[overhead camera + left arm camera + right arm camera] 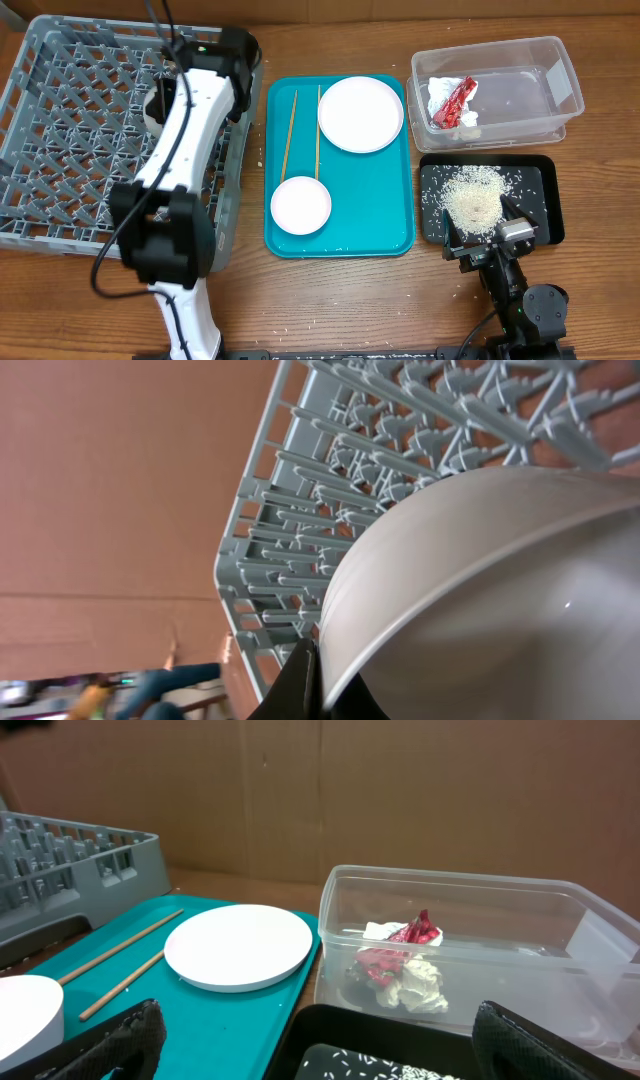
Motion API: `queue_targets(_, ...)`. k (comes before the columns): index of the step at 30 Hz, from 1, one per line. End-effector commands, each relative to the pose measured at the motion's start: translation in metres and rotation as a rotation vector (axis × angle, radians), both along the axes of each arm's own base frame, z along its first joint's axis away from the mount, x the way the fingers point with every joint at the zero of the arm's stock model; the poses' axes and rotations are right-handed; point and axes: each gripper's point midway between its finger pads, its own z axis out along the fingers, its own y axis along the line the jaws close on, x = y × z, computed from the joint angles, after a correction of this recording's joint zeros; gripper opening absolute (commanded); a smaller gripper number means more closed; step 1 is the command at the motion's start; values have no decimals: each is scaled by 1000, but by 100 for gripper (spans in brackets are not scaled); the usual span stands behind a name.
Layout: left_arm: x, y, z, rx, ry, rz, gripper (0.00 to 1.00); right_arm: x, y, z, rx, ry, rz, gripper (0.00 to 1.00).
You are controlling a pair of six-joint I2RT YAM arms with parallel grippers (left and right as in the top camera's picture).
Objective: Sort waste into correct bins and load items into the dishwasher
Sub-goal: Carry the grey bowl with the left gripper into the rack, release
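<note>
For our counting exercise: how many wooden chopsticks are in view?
2, both on the teal tray, left of the plate: one chopstick near the tray's edge, the other chopstick beside the plate. None looks hidden.

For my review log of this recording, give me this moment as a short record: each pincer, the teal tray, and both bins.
left pincer: shut on the rim of a pale bowl, over the dish rack
right pincer: open, empty, at the near edge of the black tray
teal tray: plate, small white bowl, two chopsticks
clear tub: napkin and red wrapper inside
black tray: pile of rice
</note>
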Motion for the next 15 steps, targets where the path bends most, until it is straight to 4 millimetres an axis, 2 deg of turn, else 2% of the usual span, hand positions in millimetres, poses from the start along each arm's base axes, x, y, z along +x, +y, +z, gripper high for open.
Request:
queue_targets(1, 7, 4, -9, 119, 48, -8, 4, 0, 1, -1, 0, -6, 3, 100)
queue_targets(7, 11, -4, -28, 101, 83, -21, 4, 0, 1, -1, 0, -6, 3, 100)
queue_targets(15, 7, -39, -45, -7, 130, -78, 4, 0, 1, -1, 0, -6, 3, 100)
